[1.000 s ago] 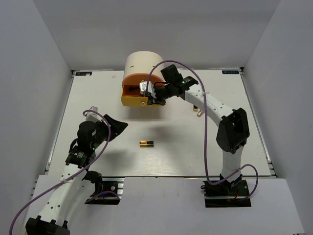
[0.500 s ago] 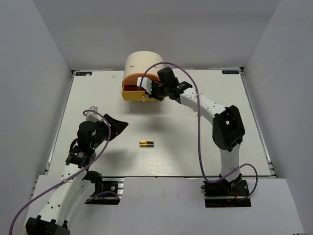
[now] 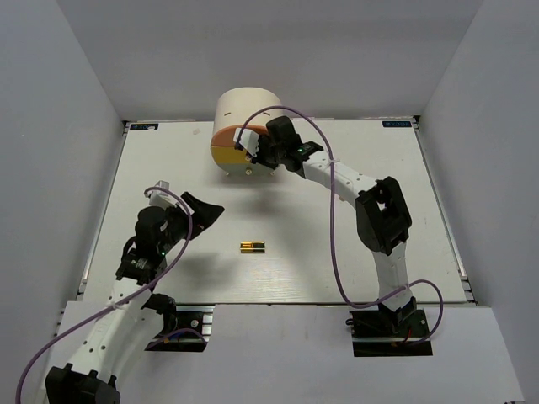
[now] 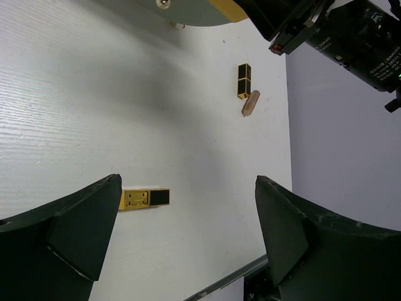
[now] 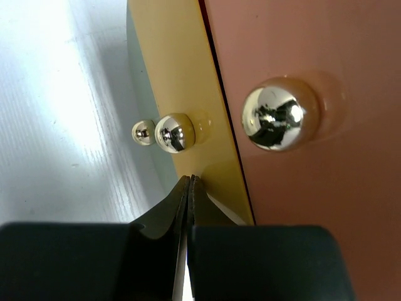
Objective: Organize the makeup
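At the far side of the white surface (image 3: pixel 160 160), top view: right arm stretched forward and left, right tool (image 3: pixel 253 156) at the front of the cream rounded box (image 3: pixel 244 108), on its yellow lower drawer (image 3: pixel 226 156). Left arm folded at near left, left tool (image 3: pixel 202 212) spread open, holding nothing, pointed toward centre. Small gold-and-dark lipstick (image 3: pixel 252 247) lies alone mid-surface, between the arms, well apart from both tools.

Left wrist: both fingers (image 4: pixel 81 232) wide apart above the surface, lipstick just beside one fingertip. Further out, a second gold-and-black piece (image 4: pixel 244 80) and a slim pinkish stick (image 4: pixel 250 103) lie just beside each other, near the right arm's black wrist, which blocks part of the box front.

Right wrist: fingers (image 5: pixel 163 216) pressed together, nothing between them, tips at the yellow drawer front just below its small gold knob (image 5: pixel 174 132). Can't tell if they touch. Larger gold knob (image 5: pixel 281 121) sits on the orange drawer (image 5: pixel 301 219) alongside.

Versus 1.0 s ago: yellow drawer stuck well out, now nearly flush. Right arm has followed it in. Left arm and lipstick unchanged.
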Robot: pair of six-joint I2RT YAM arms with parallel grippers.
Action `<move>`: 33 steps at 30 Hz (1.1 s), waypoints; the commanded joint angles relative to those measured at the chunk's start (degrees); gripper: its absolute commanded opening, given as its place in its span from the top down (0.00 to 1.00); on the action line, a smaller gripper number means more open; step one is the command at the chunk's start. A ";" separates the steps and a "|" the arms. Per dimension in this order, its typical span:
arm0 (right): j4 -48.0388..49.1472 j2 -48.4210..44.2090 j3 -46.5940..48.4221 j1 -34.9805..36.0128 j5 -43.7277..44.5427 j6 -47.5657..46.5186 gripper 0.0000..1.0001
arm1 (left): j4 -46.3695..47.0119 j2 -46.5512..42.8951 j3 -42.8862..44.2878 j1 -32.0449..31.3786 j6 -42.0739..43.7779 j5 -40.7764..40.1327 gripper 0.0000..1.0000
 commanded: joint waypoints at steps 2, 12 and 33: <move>5.09 0.60 3.22 -0.09 3.39 0.88 1.00 | 5.30 2.26 -1.43 -0.24 -0.34 1.38 0.02; 4.74 -0.19 2.34 -0.35 0.32 2.02 1.00 | 16.54 12.54 -0.99 -0.24 -1.13 4.01 0.02; 3.07 -1.15 2.53 -0.27 -5.66 5.71 1.00 | 19.80 14.65 -1.43 -0.76 -2.19 2.78 0.02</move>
